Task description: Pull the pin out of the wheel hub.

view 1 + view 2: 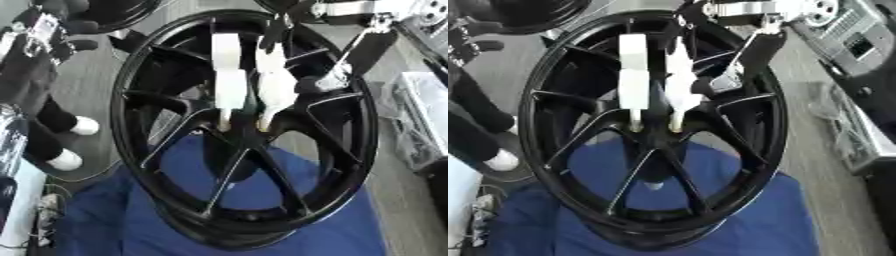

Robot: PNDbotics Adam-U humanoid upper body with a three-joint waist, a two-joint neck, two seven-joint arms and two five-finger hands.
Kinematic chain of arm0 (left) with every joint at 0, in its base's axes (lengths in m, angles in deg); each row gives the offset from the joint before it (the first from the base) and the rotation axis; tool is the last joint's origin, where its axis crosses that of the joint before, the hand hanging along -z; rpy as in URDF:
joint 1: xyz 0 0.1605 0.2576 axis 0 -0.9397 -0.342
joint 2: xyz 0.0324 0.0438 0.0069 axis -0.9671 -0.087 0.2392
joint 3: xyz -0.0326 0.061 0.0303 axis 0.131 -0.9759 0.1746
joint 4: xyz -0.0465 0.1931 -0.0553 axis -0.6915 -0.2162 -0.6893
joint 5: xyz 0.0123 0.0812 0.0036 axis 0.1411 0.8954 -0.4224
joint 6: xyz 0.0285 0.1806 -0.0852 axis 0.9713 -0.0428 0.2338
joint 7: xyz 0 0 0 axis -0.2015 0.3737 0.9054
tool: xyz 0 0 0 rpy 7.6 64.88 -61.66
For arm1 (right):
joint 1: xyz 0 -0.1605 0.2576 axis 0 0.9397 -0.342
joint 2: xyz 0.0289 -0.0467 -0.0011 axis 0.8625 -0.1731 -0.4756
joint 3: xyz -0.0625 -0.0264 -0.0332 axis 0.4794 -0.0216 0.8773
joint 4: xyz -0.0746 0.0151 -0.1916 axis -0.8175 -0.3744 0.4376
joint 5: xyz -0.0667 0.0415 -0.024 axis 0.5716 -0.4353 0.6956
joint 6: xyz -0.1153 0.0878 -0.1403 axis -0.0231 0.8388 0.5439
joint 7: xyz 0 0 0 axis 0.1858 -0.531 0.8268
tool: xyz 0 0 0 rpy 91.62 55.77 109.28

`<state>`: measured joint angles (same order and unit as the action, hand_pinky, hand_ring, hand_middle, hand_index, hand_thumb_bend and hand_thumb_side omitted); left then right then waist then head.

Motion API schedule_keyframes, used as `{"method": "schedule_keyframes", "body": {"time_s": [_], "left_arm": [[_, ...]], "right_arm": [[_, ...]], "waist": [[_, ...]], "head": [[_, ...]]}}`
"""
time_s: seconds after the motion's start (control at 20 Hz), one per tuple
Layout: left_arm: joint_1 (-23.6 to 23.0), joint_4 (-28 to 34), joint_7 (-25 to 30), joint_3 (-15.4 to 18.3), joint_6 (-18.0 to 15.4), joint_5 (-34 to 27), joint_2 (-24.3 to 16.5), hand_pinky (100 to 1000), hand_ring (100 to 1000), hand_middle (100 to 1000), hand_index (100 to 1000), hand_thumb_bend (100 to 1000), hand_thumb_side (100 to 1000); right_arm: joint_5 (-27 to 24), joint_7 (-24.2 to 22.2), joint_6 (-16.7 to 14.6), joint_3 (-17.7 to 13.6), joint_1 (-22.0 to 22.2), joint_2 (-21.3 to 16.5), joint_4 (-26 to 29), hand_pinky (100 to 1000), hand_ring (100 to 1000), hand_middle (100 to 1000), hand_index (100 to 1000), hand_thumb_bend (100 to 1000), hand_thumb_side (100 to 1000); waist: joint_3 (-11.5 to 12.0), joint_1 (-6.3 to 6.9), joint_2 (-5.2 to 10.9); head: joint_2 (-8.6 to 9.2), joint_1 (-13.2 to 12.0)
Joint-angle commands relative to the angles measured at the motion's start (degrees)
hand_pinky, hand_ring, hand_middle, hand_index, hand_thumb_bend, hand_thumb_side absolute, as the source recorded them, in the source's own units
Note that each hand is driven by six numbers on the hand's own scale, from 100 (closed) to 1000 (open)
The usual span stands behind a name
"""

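blue cloth [131,215] nearest, under the black multi-spoke alloy wheel hub [249,150] lying flat. two white pins [230,82] sit side by side in the hub centre, tips in, so neither is out yet. right hand [325,80], coming from top right, seems pinched on the right pin; left hand at top left, off the hub.
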<state>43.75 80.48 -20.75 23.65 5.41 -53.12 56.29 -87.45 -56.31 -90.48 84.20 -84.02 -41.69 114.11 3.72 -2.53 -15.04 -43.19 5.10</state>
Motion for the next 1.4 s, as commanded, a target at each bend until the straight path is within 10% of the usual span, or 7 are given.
{"method": "schedule_keyframes", "body": {"time_s": [0.05,1.25,1.4], "left_arm": [[0.96,0.56,0.20,0.20,-0.06,0.14,-1.26,778,803,838,805,100,606],[0.89,0.49,0.68,-0.09,0.22,-0.06,-1.29,774,805,841,804,100,608],[0.92,0.48,0.72,-0.10,0.26,-0.09,-1.30,774,806,842,804,100,608]], "right_arm": [[0.00,-8.83,-8.47,-1.33,-0.65,-0.96,0.14,756,565,673,811,345,346],[-0.07,-7.67,-9.62,-4.18,-0.38,-1.44,0.34,446,346,660,810,375,302],[-0.24,-8.17,-9.79,-3.98,-0.31,-1.42,0.03,297,339,663,813,357,311]], "waist": [[0.09,0.17,1.04],[0.07,0.14,0.99],[0.02,0.14,0.99]], "head": [[-0.08,-0.16],[0.12,-0.20],[0.10,-0.23]]}}
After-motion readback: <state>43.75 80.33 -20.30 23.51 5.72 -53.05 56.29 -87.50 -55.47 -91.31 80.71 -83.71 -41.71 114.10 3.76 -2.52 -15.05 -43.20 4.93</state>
